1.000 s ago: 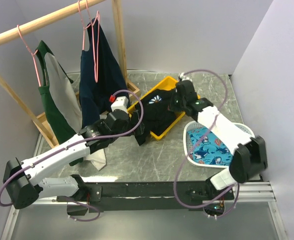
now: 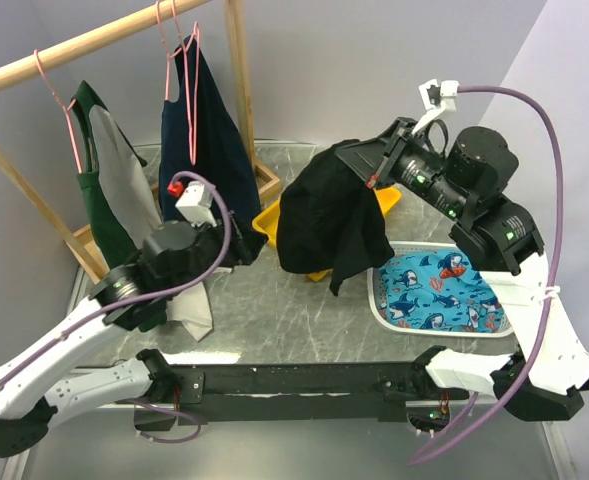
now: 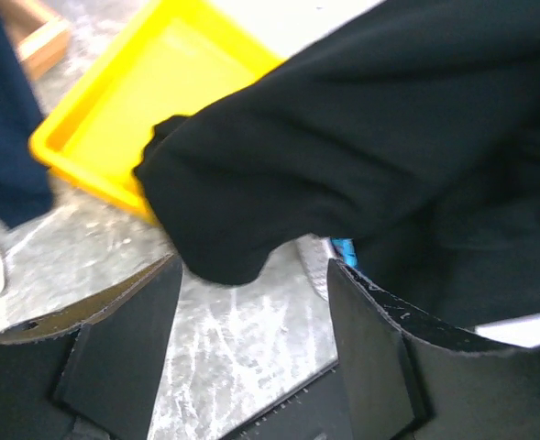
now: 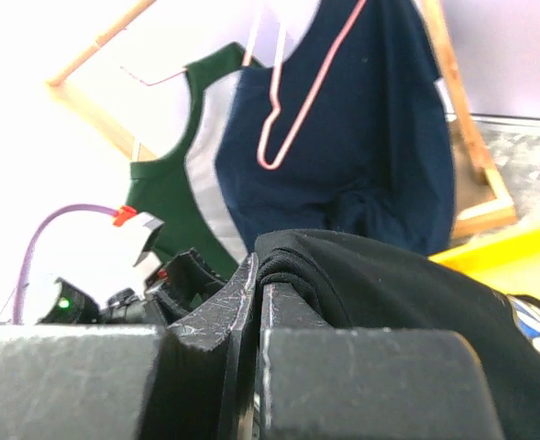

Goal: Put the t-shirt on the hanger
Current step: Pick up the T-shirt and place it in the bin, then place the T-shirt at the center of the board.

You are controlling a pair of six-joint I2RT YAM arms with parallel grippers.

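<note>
Right claw (image 4: 256, 280) pinches the t-shirt (image 2: 324, 215); cloth hangs beneath it. Left claw (image 3: 251, 273) spread, hem just ahead of its tips.

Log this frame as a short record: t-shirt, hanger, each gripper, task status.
t-shirt: held up above the yellow tray, hanging bunched
hanger: on the rail, in front of the navy shirt, untouched
right gripper: shut on a fold of the t-shirt
left gripper: open, at the t-shirt's lower edge, gripping nothing
status: t-shirt not yet on the hanger
</note>
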